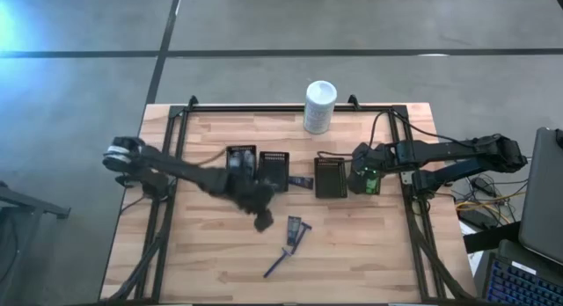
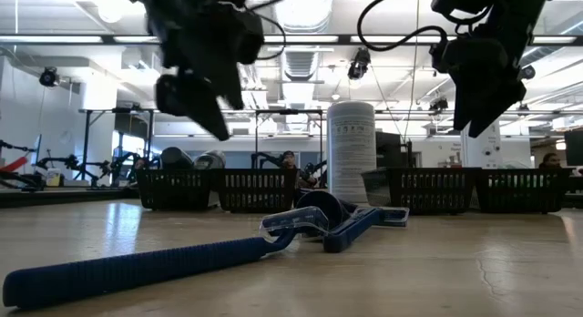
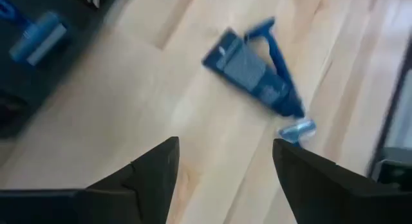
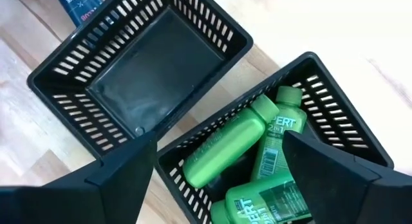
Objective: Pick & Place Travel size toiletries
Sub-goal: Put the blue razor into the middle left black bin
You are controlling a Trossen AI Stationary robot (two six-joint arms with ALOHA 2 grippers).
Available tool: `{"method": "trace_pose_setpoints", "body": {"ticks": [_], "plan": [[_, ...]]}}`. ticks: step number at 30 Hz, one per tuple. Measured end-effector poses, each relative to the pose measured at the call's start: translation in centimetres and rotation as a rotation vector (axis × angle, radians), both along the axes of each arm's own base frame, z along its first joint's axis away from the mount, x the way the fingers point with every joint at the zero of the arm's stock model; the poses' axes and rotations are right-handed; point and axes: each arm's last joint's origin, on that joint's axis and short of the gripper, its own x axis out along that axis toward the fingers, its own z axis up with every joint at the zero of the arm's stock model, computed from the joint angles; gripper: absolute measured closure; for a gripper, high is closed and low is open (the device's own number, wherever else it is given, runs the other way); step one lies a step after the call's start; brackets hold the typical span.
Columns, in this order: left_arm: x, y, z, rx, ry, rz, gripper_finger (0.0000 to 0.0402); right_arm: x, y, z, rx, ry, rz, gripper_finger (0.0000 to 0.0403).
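Two dark, near-black arms of jointed segments. Left arm ending at its base in a rounded grey-silver joint cap. Right arm built of slim black links, trailed by loose black cables looping off the wrist. Left gripper with broad, flat, matte black fingers, angular and tapering. Right gripper alike, its fingers wedge-shaped, plain, unmarked.

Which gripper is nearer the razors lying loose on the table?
Left. The left gripper hovers open just beside the loose razors; the right gripper hangs open over the tray of green bottles.
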Motion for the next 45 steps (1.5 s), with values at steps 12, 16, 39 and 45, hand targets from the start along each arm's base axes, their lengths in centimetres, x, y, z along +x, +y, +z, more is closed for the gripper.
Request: {"method": "trace_pose_setpoints", "body": {"ticks": [12,16,39,45], "plan": [[0.8,-8.8,-2.5,-0.048,0.085,0.036,0.0147,-0.2,0.0,0.0,-0.005,0.023,0.03,0.0042],[2.3,-11.7,-3.1,0.008,0.069,-0.008,0.0147,-0.3,0.0,0.0,-0.006,0.027,0.031,0.0049],[6.4,-15.6,-6.8,0.152,0.129,-0.038,0.0168,-0.6,0.0,-0.1,-0.062,0.097,0.148,0.0049],[6.1,-15.4,-7.9,0.193,0.165,-0.06,0.0248,-0.6,-0.2,-0.1,-0.142,0.127,0.209,0.0043]]}}
